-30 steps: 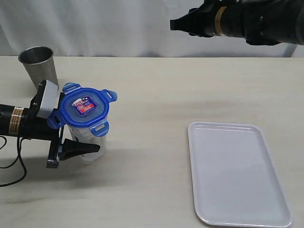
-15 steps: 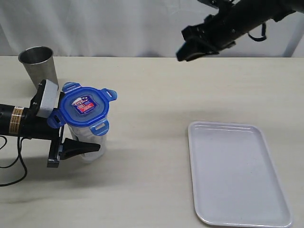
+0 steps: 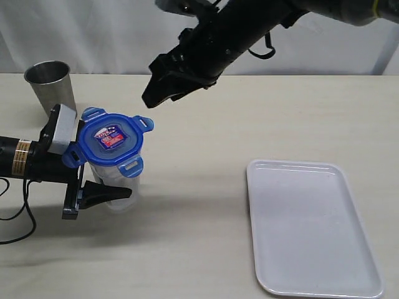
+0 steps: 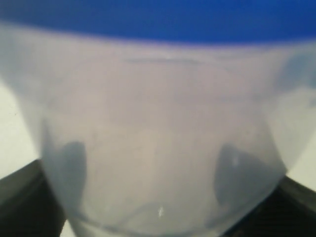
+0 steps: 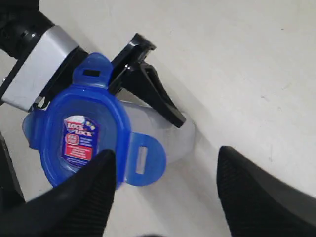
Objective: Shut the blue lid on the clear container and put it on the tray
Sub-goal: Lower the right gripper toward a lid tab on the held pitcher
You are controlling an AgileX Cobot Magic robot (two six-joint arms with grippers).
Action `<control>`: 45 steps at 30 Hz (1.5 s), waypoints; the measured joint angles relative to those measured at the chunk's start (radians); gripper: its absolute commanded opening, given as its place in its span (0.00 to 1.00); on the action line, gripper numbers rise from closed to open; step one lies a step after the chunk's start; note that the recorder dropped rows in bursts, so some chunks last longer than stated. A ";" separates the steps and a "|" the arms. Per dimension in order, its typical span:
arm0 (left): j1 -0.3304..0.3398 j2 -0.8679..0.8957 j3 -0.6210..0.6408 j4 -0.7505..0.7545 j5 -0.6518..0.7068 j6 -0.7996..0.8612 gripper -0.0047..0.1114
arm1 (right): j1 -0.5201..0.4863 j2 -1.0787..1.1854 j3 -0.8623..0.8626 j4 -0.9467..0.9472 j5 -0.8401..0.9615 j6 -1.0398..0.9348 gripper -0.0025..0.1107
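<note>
The clear container (image 3: 111, 174) stands at the table's left with the blue lid (image 3: 112, 142) resting on top, flaps sticking out sideways. My left gripper (image 3: 116, 190) comes in from the left and is shut on the container's lower body. In the left wrist view the container (image 4: 158, 133) fills the frame under the lid (image 4: 158, 17), dark fingers (image 4: 29, 197) at both sides. My right gripper (image 3: 153, 96) hangs open above and just right of the lid. Its wrist view looks down on the lid (image 5: 79, 140) and container (image 5: 170, 133), gripper (image 5: 165, 192) empty. The tray (image 3: 312, 230) lies at the right.
A grey metal cup (image 3: 50, 84) stands at the back left, behind the left arm (image 3: 25, 159). The right arm (image 3: 249, 31) stretches across the back from the upper right. A white curtain backs the table.
The right arm has swung from the upper right leftward and down, bringing its gripper close above the lid. The left gripper, container and lid have not moved.
</note>
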 measured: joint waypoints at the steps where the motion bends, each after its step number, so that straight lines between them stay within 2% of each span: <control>1: 0.000 0.000 0.000 0.000 0.000 0.000 0.04 | 0.014 0.000 -0.002 -0.009 -0.004 0.000 0.53; 12: 0.000 0.000 0.000 0.000 0.000 0.000 0.04 | 0.109 0.004 -0.041 -0.101 -0.022 0.024 0.49; 30: 0.000 0.000 0.000 0.002 0.001 -0.002 0.04 | 0.111 0.065 -0.041 -0.096 0.037 0.090 0.49; 34: 0.000 0.000 0.000 -0.002 0.007 -0.004 0.04 | 0.111 0.065 -0.043 -0.146 0.014 0.105 0.50; 45: 0.000 0.000 0.000 -0.004 0.003 -0.005 0.04 | 0.111 0.065 -0.178 -0.145 0.030 0.113 0.49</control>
